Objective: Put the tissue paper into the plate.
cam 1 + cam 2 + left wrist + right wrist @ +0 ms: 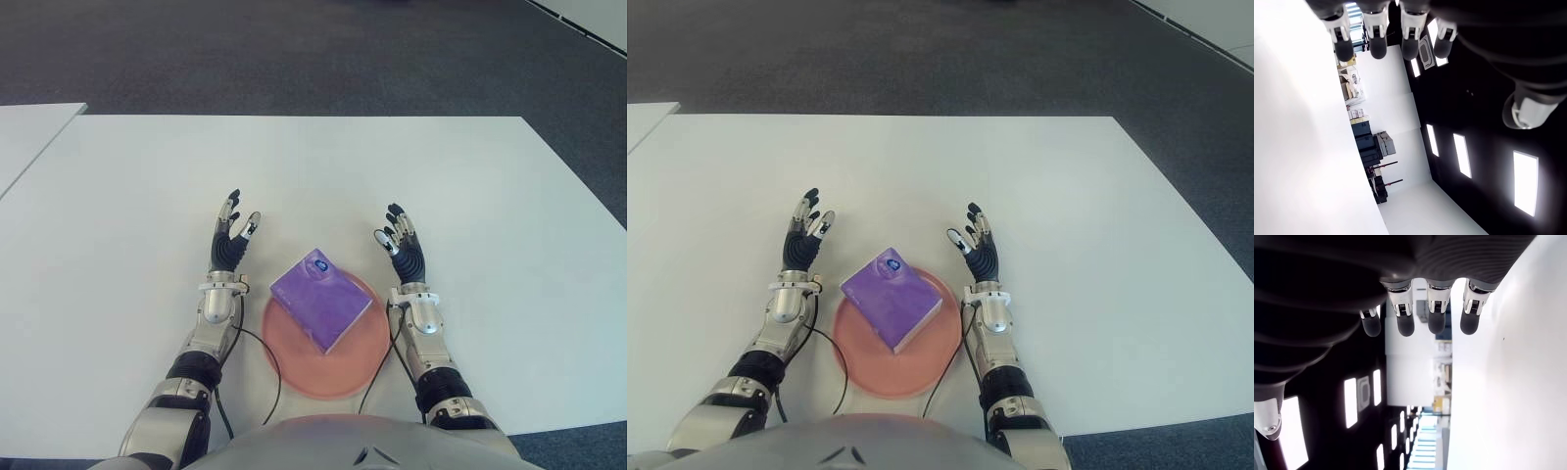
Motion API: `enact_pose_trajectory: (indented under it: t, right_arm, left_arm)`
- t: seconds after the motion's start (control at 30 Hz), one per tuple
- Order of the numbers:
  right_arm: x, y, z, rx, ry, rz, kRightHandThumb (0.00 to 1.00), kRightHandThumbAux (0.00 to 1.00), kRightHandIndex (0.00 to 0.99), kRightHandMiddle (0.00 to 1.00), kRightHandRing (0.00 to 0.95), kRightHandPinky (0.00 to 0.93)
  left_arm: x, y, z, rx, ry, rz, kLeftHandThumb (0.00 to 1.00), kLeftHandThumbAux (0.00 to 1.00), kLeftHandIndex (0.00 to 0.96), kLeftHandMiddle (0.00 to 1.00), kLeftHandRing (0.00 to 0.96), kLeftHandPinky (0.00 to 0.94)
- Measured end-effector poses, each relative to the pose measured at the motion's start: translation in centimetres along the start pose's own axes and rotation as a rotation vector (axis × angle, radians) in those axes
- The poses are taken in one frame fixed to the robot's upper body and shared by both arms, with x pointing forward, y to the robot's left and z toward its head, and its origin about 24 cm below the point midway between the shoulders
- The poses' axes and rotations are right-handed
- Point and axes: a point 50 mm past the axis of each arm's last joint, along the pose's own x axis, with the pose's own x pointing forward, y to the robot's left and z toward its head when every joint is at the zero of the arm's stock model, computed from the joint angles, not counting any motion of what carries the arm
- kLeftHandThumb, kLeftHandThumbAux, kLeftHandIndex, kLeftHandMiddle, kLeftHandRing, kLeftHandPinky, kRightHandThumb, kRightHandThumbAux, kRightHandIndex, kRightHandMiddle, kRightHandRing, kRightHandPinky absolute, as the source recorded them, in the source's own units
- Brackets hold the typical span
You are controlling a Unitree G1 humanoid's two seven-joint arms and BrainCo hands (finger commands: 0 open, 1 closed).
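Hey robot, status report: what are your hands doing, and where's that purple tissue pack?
Left robot hand and right robot hand open, empty. Tissue pack on pink plate. Nothing in the way.

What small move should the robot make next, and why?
Probably none beyond drawing both hands back: the purple tissue paper pack already lies on the round pink plate, one corner overhanging its rim, and the left hand and right hand are open, holding nothing.
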Motion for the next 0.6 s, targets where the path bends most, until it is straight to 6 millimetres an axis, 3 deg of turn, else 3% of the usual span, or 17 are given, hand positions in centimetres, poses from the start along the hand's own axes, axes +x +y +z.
enact_pose_trajectory:
  t: [0.6]
  right_arm:
    - [-0.31, -0.08, 0.01, 0.014, 0.026, -0.045, 0.15, 0.464, 0.0, 0.0, 0.0, 0.0]
  left_arm:
    - [-0.31, -0.14, 0.05, 0.011, 0.003, -0.012, 0.0, 0.403, 0.0, 0.0, 0.0, 0.0]
